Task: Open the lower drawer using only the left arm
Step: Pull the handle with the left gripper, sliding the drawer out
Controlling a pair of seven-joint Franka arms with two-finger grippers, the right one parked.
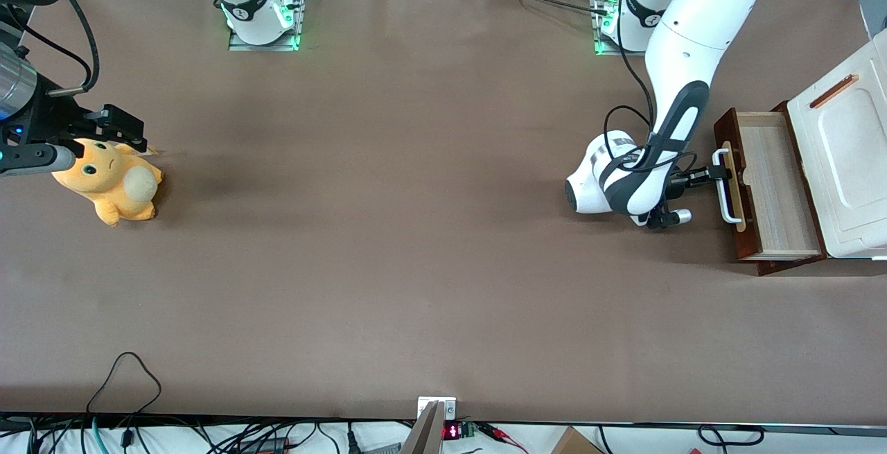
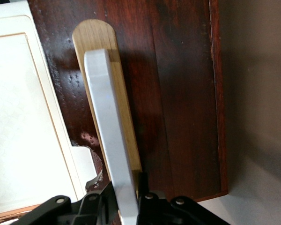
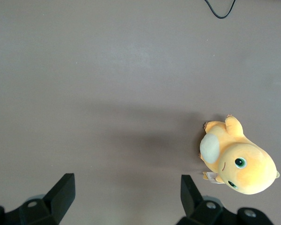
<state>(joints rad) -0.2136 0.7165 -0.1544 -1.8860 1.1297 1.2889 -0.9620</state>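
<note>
Drawer-pulling shot, going through the cameras in turn.

Front view: the lower drawer point(image 1: 769, 184) sits at the working arm's end of the desk point(image 1: 416, 232), up against that short edge, and it's already slid a good way out from under the white cabinet top point(image 1: 842, 163), with the pale wood inside showing. The left arm point(image 1: 682, 59) reaches down from its base at the desk's edge farthest from the front camera, and its gripper point(image 1: 721, 174) sits right on the white loop handle point(image 1: 724, 187), at the part of the bar farther from the front camera rather than its middle. That's my main worry: an off-centre pull could twist the drawer in its slot and jam it. Pulling too far could also drag it right out.

Left wrist view: the gripper point(image 2: 127, 206) is pinching the handle point(image 2: 110, 136), one black finger on each side of the white bar, which stands over the pale wood strip point(image 2: 126, 122) on the dark drawer front point(image 2: 178, 93). Only a little of the bar lies between the fingers, so I'd guess it could slip off if the arm's path drifts.

Right wrist view: just an orange plush toy point(image 3: 236, 157) lying on the desk at the parked arm's end, well away from any of this.
</note>
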